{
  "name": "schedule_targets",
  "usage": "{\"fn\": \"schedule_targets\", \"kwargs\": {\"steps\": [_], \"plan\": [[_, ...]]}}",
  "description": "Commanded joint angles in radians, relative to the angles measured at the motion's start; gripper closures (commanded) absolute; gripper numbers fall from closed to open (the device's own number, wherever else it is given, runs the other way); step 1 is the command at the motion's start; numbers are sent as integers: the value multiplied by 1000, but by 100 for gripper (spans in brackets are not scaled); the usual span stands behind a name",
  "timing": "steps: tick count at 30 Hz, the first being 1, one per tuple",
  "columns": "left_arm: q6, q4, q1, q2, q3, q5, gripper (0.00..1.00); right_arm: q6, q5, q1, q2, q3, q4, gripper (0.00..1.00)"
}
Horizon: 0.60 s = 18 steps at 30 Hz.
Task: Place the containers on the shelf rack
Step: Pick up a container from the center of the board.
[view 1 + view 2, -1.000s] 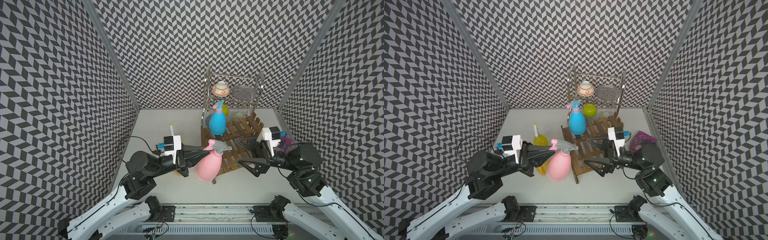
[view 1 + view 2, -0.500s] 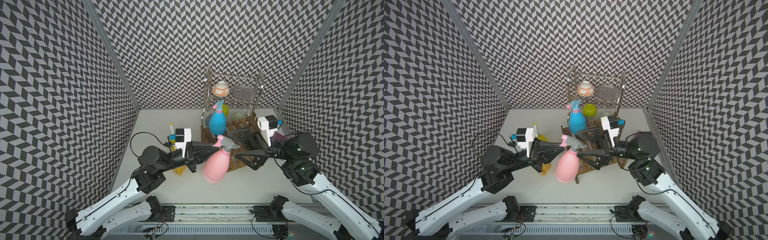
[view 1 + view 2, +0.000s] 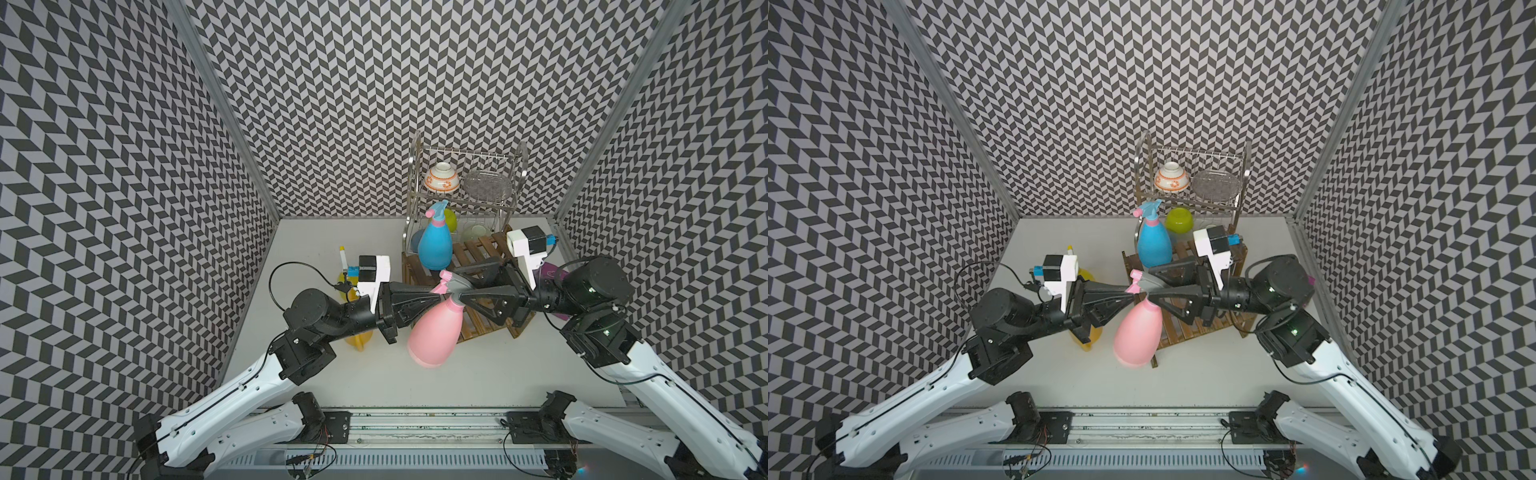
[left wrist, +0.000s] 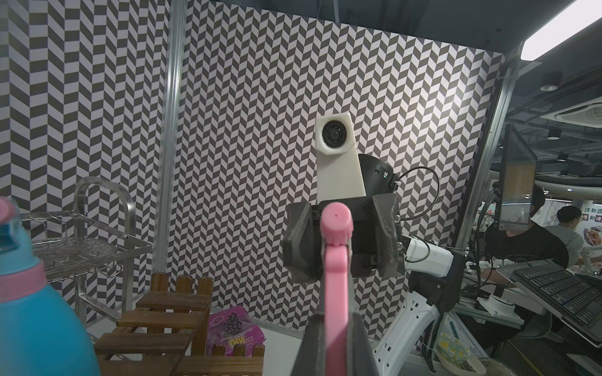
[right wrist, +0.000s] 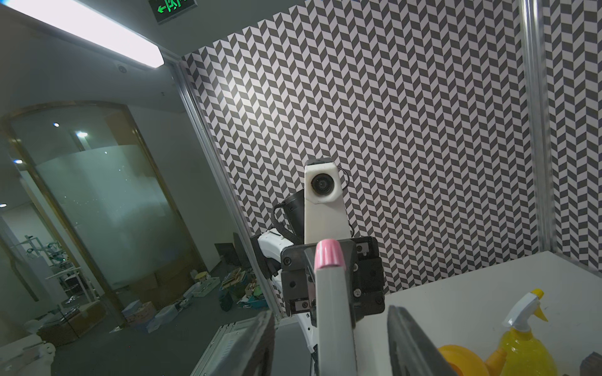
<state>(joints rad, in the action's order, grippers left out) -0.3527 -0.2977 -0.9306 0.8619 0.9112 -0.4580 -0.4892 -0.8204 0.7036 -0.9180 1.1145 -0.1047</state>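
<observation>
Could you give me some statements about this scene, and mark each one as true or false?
1. The blue spray bottle stands on the wooden shelf rack. True.
2. The left tool is open and empty. False: it is shut on the pink spray bottle.
3. The right tool has its jaws on either side of the pink spray bottle's head. True.
4. The yellow spray bottle stands on the steel wire rack. False: it stands on the table.
5. The orange-patterned bowl lies on the table. False: it sits on the steel wire rack's upper tier.
</observation>
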Motion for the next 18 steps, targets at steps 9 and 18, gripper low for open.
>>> {"fn": "schedule_targets", "kwargs": {"steps": [9,18], "plan": [[13,29,4,10,40,-24,100,115,-51,4,-13,77,117,77],[11,65,4,-3,46,4,76,237,-6,4,19,99,256,100]]}}
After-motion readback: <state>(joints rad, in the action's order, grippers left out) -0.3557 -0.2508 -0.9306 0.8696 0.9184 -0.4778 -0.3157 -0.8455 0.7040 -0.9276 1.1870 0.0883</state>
